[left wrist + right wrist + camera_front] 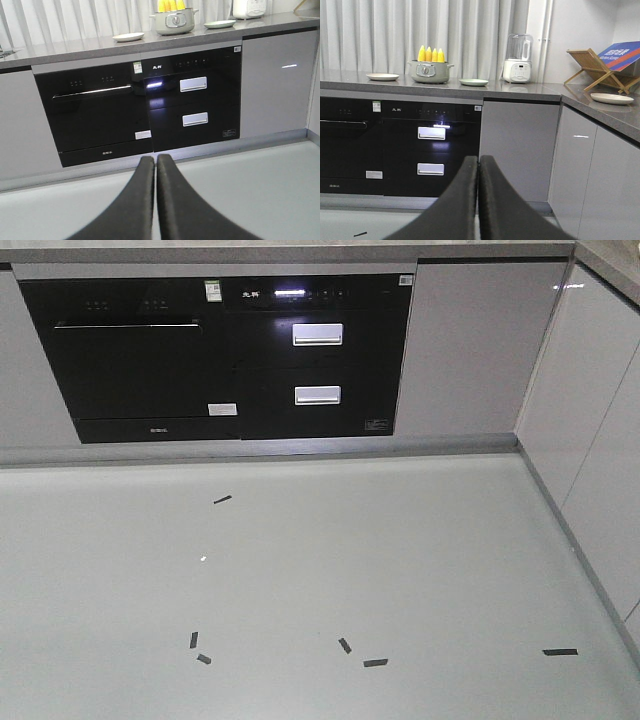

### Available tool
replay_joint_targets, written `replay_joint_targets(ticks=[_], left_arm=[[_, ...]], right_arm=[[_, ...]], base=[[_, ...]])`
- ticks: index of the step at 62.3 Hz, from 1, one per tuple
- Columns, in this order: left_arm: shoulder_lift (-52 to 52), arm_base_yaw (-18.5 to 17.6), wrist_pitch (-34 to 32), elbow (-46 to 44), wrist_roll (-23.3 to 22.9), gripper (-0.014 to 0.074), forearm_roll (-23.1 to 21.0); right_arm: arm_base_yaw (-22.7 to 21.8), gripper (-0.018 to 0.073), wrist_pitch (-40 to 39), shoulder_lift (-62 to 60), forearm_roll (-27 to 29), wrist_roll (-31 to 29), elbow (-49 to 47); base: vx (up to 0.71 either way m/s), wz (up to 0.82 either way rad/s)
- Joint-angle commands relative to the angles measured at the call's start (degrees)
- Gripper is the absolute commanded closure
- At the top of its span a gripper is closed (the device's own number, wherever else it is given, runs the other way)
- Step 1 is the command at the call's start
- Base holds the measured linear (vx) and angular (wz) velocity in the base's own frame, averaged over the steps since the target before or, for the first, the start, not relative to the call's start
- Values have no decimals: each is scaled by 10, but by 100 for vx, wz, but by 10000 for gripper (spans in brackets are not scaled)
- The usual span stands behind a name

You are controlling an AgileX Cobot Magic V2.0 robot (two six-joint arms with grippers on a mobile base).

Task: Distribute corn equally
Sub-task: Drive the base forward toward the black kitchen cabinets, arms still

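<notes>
Grey countertop [520,90] runs across the back of the kitchen in front of you, with pale curtains [385,35] behind it. On it stands a pale green pot [430,71], and the corn [430,54] stands upright inside it, four yellow tips showing above the rim. A white plate [382,77] lies on one side of the pot and a green plate [473,82] on the other, both apart from it. A third plate [612,98] sits on the side counter beside a wooden rack [592,67], and a white blender [518,60] stands near the corner. Below the counter you see black built-in appliances [215,355], and the pale floor [400,560] carries short black tape marks [222,500]. Your left gripper [156,159] hangs low over the floor, jaws pressed together on nothing. Your right gripper [478,160] is clenched the same way, empty, well short of the counter.
</notes>
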Motion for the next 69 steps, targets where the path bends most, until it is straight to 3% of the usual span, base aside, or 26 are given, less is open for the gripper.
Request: replay_joint_targets(ticks=[1,69], left_arm=[[-10,0,-38,2,-6,603,-2],[-10,0,-38,2,-6,603,-2]], right_arm=[[-3,564,-46,-2,-4,-3,6],[-3,564,-46,-2,-4,-3,6]], base=[[0,0],[0,0]])
